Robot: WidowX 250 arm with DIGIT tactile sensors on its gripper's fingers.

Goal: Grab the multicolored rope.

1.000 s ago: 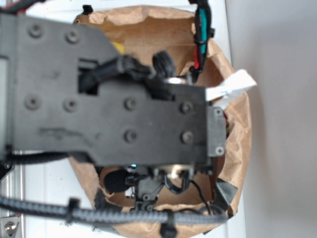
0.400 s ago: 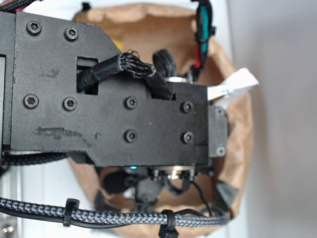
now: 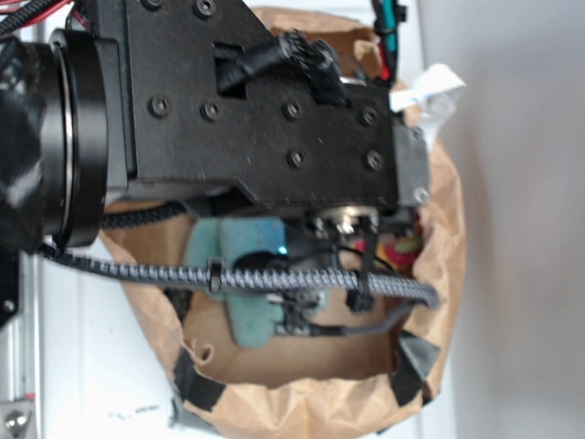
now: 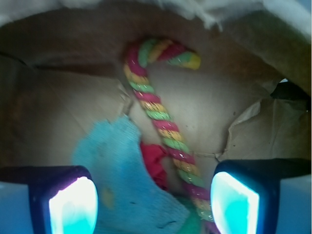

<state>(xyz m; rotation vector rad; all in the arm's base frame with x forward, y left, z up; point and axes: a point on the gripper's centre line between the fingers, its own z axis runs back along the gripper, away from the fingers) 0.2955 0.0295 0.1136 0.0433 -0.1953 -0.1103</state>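
While the brown paper bag (image 3: 439,247) holds the multicolored rope (image 4: 161,129) and a blue cloth (image 4: 117,175), the gripper (image 4: 153,197) hangs wide open, holding nothing, above both.

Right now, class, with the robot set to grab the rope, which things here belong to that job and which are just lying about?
Belongs to the job:
multicoloured rope
gripper, open

Just lying about:
blue cloth
red cloth
paper bag holding everything
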